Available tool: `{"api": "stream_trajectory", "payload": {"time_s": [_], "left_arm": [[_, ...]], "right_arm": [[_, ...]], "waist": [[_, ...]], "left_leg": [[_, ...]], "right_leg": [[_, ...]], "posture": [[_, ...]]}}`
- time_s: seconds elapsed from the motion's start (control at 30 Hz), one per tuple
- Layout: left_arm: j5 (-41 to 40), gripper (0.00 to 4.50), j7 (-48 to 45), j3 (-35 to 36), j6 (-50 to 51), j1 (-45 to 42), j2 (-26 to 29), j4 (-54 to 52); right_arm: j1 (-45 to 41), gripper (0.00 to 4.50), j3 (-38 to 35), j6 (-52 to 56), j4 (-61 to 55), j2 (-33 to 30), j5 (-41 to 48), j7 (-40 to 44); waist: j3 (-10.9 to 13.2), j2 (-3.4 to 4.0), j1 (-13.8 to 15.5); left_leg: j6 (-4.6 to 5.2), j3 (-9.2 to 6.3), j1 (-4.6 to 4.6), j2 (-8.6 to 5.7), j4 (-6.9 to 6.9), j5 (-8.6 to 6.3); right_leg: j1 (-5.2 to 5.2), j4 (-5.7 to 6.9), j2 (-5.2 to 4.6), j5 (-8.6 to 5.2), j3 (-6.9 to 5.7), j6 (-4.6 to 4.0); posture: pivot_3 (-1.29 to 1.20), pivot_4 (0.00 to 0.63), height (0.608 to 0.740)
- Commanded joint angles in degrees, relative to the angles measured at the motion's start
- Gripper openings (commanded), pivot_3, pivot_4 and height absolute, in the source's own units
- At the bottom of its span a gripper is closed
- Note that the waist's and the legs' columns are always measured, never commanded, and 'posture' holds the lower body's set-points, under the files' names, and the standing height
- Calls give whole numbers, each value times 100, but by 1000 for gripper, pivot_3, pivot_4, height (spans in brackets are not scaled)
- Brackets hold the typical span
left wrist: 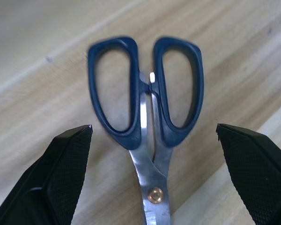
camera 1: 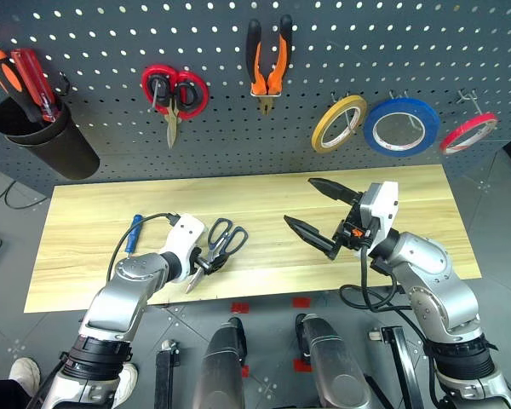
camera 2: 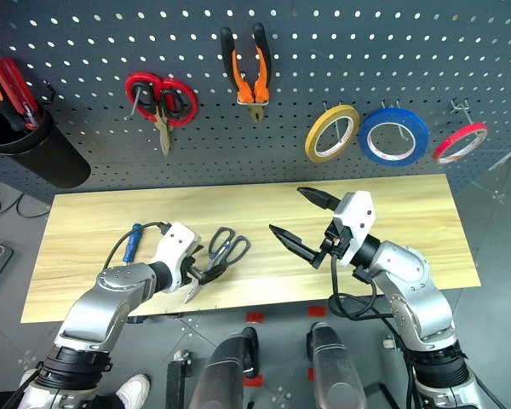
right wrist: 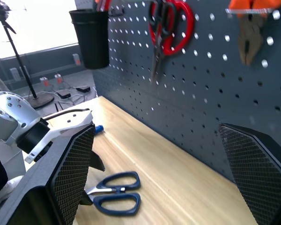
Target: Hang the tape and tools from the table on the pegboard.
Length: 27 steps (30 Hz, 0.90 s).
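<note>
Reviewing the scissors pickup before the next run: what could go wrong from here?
1. The left gripper is open over the blades of the dark-handled scissors, which lie flat on the table; closing there may pinch thin steel and slip.
2. Its fingers could push the scissors sideways.
3. The blue screwdriver lies near that arm's cable.

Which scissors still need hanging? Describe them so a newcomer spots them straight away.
Start at the pale wood table under the pegboard. The scissors lie flat near its front edge, left of centre, right at the left gripper. Dark blue handles set them apart from the red-handled scissors hanging on the board.
</note>
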Motion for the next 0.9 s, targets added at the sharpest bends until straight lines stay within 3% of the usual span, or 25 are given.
{"api": "stream_trajectory", "payload": {"time_s": [0.03,0.27,0.7,0.9], "left_arm": [[-130,4474,-144,-58,296,124,126,-364],[-167,4474,-121,-57,476,363,164,-607],[-249,4474,-418,-70,749,480,703,-568],[-121,4474,-582,-249,408,203,772,53]], "right_arm": [[269,4500,-1,-17,-569,-124,161,115],[703,4500,294,-444,-623,-705,61,1043],[546,4500,436,-535,-295,-803,-35,1307],[532,4500,450,-483,-284,-781,-37,1255]], "waist": [[46,-1,-6],[114,10,-27],[210,16,-37],[215,24,-26]], "left_leg": [[0,0,0,1,0,0],[1,0,4,1,2,1],[1,1,5,2,1,3],[-1,2,7,1,-1,4]], "right_leg": [[0,0,0,0,0,0],[1,6,1,0,2,1],[0,7,1,-1,2,1],[0,6,0,-1,2,1]], "posture": [[-266,487,740],[-267,496,740],[-249,509,740],[-248,508,740]]}}
